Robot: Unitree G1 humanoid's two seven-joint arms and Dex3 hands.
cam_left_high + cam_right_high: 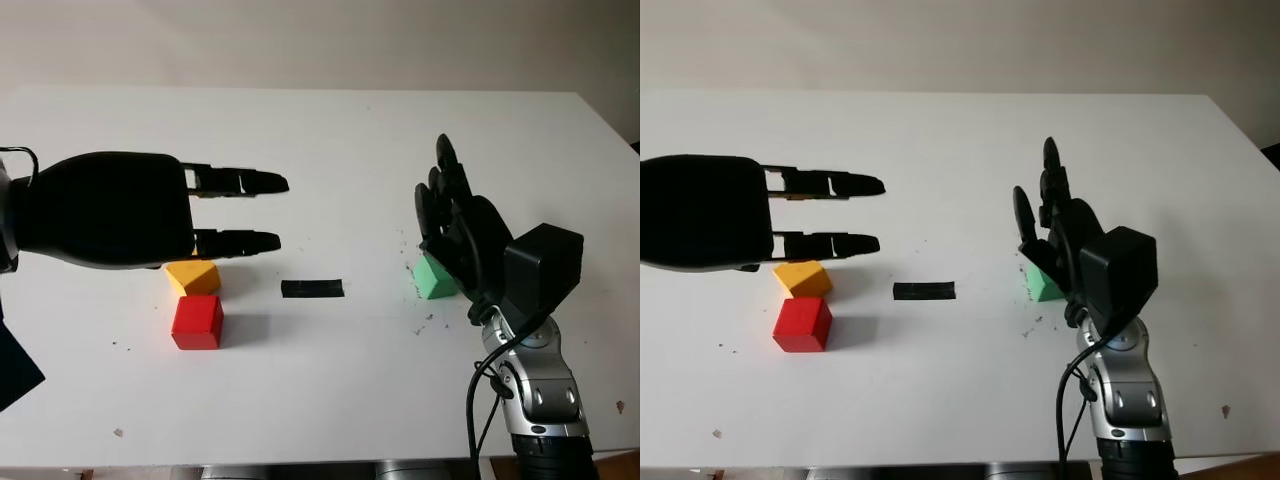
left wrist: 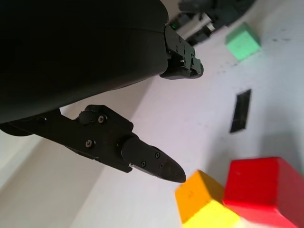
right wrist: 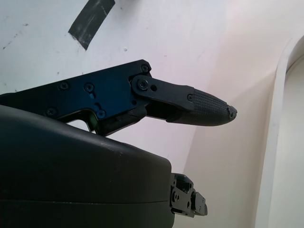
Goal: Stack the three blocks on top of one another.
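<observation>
We are looking down at a white counter (image 1: 330,150) with a smooth matte top, a few dark specks scattered on it, and a pale plain wall running behind it. Taking the black tape strip (image 1: 312,289) as our marker: the red block (image 1: 198,322) is sitting to its left and a little nearer us, a glossy solid cube. The yellow block (image 1: 193,275) is sitting just behind the red one, orange on one face, its edges slanted. The green block (image 1: 434,276) is lying to the right of the tape, well apart from the other two.

The left hand (image 1: 215,210) is hovering above the yellow block, open and holding nothing, its hard black shell looming large. The right hand (image 1: 455,225) is standing just beside the green block, open too, with ridged rubbery fingertips (image 3: 211,110) showing up close.
</observation>
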